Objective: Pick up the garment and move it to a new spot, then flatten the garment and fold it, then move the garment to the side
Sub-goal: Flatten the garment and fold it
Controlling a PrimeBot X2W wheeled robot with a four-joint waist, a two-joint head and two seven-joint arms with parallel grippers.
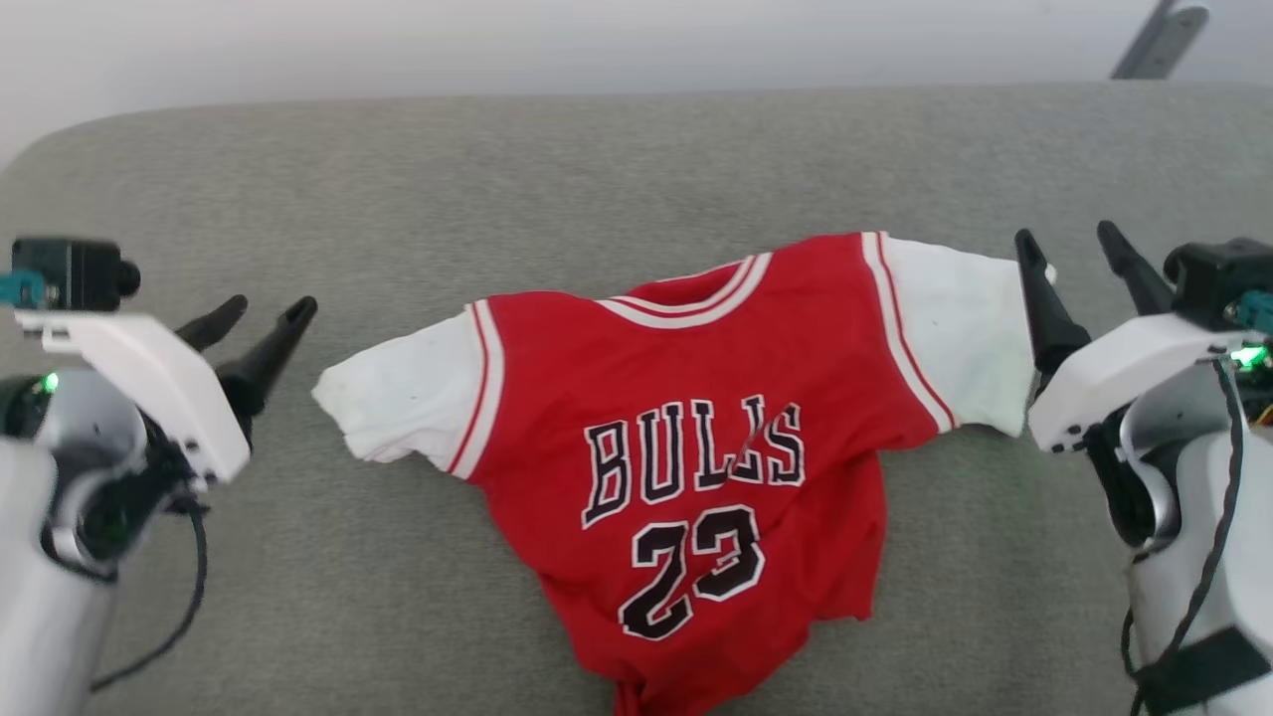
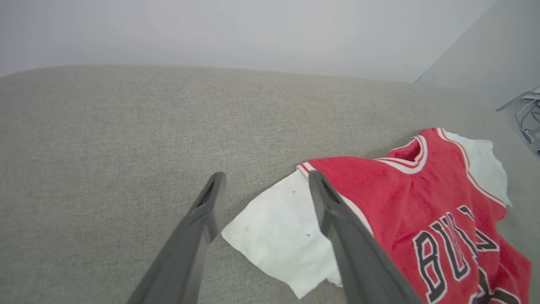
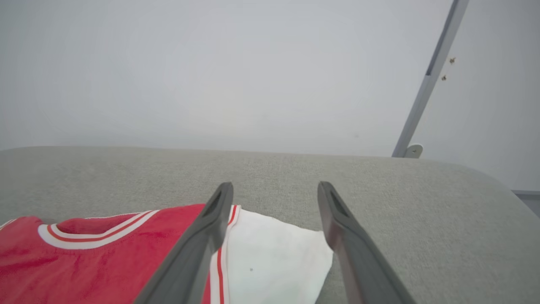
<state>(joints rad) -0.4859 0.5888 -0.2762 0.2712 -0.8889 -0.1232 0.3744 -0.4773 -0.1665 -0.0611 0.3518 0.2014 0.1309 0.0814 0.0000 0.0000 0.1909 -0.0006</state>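
**shirt spread chest-up, both jaws wide at the sleeve ends**

the shirt lies chest-up near the middle of the grey fabric surface, its lettering readable. the white sleeves spread out to either side, the left sleeve and the right sleeve. this looks like the flattening step, since a pull from both ends takes slack out of the shoulders. the lower hem is bunched and narrowed toward the near edge, so i judge the flattening unfinished. the left jaws stand wide apart and empty, just beside the left sleeve's tip. the right jaws, equally wide and empty, sit at the right sleeve's end.
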